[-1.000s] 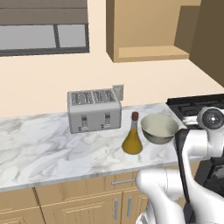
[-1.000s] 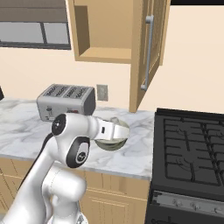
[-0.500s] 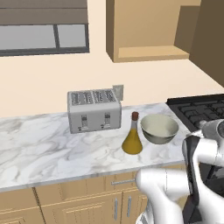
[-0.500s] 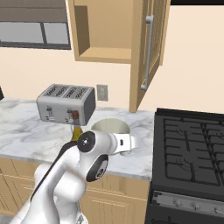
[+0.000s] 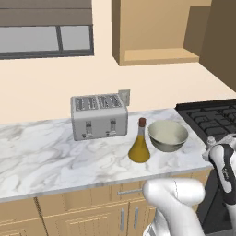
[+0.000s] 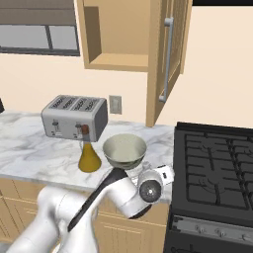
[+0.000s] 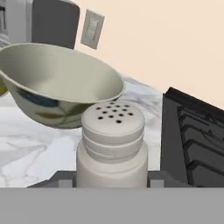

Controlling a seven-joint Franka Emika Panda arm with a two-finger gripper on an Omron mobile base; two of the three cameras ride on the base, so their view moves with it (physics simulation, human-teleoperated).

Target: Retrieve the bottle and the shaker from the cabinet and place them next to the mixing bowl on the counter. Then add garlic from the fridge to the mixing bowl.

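Pale cylindrical shaker [image 7: 112, 144], perforated cap, clamped in gripper [image 7: 112, 179] beside glossy mixing bowl [image 7: 57, 83].

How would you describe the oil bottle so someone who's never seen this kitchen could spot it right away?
Find the marble counter left of the black stove. In front of the silver toaster, just left of the round mixing bowl, stands the bottle. It is the only glass thing there: a cone-shaped flask of yellow oil with a thin neck and reddish-brown stopper.
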